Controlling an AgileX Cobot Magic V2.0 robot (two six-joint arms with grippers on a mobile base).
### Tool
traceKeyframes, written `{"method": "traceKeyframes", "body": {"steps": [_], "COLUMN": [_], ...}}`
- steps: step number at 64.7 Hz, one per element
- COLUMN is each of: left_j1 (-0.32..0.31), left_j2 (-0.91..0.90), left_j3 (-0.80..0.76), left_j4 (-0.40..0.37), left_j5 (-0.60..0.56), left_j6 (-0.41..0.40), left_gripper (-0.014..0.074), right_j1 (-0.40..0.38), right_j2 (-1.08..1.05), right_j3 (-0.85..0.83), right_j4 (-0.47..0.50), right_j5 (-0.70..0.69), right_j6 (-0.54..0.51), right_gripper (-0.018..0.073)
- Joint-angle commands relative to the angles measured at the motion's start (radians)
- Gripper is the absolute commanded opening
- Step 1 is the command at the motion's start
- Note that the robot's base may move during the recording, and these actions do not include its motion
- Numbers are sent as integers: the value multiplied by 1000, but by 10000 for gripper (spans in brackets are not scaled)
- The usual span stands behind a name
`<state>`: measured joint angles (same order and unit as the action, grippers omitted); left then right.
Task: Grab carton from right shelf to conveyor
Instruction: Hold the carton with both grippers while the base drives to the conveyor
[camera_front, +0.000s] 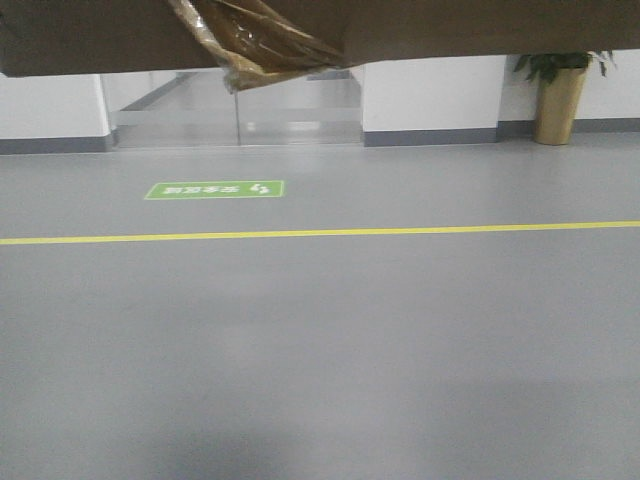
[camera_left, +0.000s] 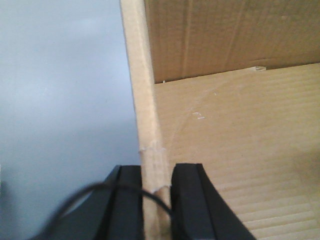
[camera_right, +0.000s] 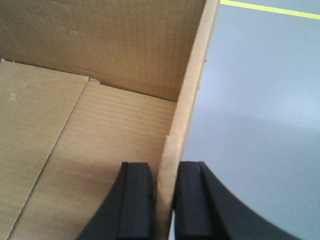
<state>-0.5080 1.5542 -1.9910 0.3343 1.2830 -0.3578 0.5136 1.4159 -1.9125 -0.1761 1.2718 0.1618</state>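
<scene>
**Above the Floor, Carton Pinched by Its Walls**

Along twelve o'clock in the front view, the carton (camera_front: 450, 30) is hanging over grey floor (camera_front: 320, 350), with ragged glossy tape (camera_front: 260, 45) dangling. At six o'clock in the left wrist view, the left jaws are clenching its thin corrugated wall. In the right wrist view the right jaws are doing likewise. Being empty, it is probably light and flexing easily.

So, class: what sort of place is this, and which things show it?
Probably an industrial or logistics hall: a wide grey floor with a yellow lane line, a green floor sign, and glass doors in a white wall.
</scene>
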Motion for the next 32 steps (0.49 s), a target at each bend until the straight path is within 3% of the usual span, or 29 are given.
{"method": "traceKeyframes", "body": {"steps": [1, 22, 32], "left_j1": [-14, -14, -14], "left_j2": [-11, -11, -11], "left_j3": [-4, -4, -4], "left_j4": [-25, -25, 20], "left_j5": [-62, -81, -81], "left_j6": [6, 6, 6], "left_gripper": [-16, -16, -16], "right_j1": [8, 8, 8], "right_j2": [-10, -10, -10], "right_j3": [-1, -1, -1], "right_j4": [51, 51, 51], "right_j5": [-57, -162, -226], "right_j6": [-21, -21, -21], "right_gripper": [-64, -64, -64]}}
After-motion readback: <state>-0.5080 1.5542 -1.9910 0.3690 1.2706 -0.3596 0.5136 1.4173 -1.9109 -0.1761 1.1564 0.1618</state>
